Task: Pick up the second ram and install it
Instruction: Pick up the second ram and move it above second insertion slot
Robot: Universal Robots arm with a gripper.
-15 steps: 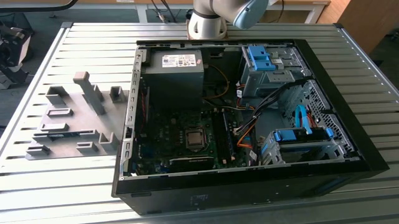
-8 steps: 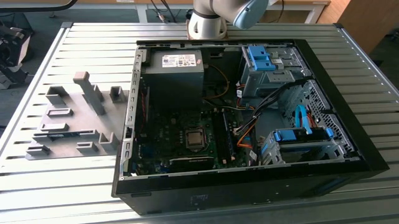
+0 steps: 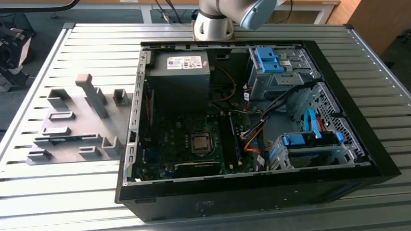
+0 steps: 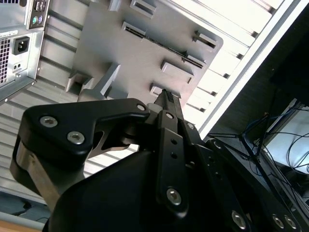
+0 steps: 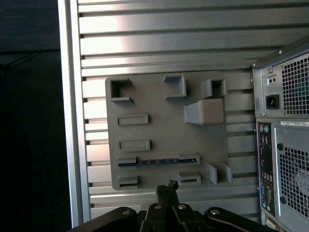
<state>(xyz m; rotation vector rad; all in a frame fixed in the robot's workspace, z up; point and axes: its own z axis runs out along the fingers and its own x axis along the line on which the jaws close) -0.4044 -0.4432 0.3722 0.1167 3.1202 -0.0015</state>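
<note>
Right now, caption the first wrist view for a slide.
Hand aimed at grey fixture plate; second ram sits edge-on in its slot.

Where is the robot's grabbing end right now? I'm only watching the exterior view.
Observer: In the first wrist view the gripper hangs high, looking down on the grey fixture plate.
Visitor: Is it holding anything?
Observer: No. Its jaws look closed, with nothing between them.
Visitor: And the memory stick?
Observer: The second ram stands on edge in a long slot of that plate, apart from the gripper. The plate lies next to the computer's rear panel.
</note>
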